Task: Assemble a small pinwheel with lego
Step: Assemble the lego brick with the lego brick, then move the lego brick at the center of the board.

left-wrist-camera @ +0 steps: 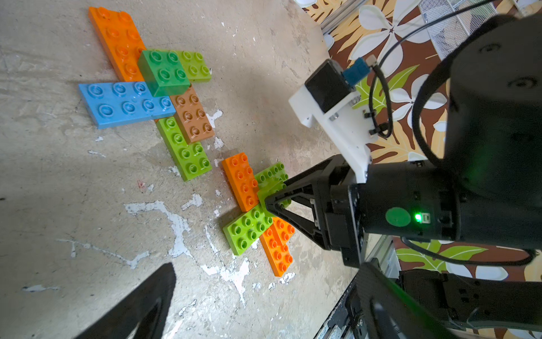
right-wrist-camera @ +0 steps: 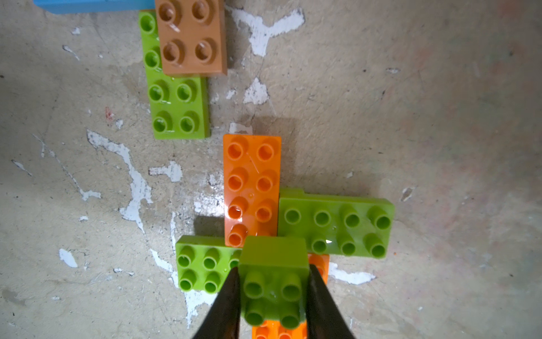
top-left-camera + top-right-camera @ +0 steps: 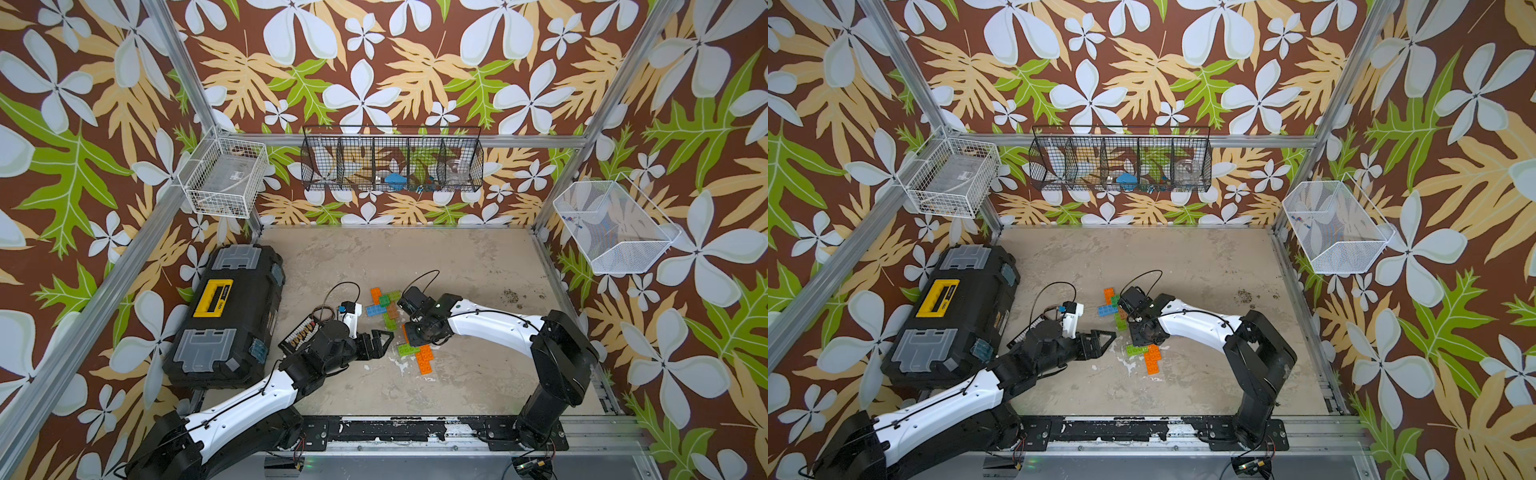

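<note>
A pinwheel of lego plates lies mid-table: three orange plates (image 2: 251,182) (image 1: 278,249) and two lime green plates (image 2: 337,226) (image 1: 249,229) arranged as a cross. At its centre sits a lime green two-by-two brick (image 2: 272,255), with my right gripper (image 2: 273,273) (image 3: 417,338) shut on its sides from above. Farther back is a second cluster (image 3: 384,305): orange, blue (image 1: 123,102), brown (image 1: 193,114) and lime plates under a dark green brick (image 1: 164,73). My left gripper (image 3: 388,343) (image 1: 264,305) hovers just left of the pinwheel, open and holding nothing.
A black toolbox (image 3: 226,311) with a yellow handle fills the left side. A small connector board (image 3: 299,332) lies beside the left arm. Wire baskets (image 3: 392,162) hang on the walls. A metal rail (image 3: 415,432) runs along the front edge.
</note>
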`<act>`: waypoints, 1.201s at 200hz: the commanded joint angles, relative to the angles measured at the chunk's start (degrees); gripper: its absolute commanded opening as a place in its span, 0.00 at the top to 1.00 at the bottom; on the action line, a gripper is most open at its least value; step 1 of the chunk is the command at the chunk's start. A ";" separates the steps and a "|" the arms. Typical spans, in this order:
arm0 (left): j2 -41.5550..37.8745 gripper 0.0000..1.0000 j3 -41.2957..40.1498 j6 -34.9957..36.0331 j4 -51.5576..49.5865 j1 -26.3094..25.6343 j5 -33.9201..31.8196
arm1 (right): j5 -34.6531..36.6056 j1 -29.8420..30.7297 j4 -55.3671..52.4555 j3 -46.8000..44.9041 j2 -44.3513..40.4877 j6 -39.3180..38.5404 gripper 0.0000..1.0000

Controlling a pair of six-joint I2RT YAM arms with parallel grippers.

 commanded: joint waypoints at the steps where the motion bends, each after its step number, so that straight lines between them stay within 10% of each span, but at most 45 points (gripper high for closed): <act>1: -0.06 0.02 0.01 1.02 1.00 0.09 0.58 | 1.18 -0.02 -0.36 0.38 0.40 0.96 1.00; 240: -1.78 0.01 0.92 2.22 -1.73 0.10 -2.04 | 5.55 -3.46 -5.49 2.43 0.21 1.55 1.00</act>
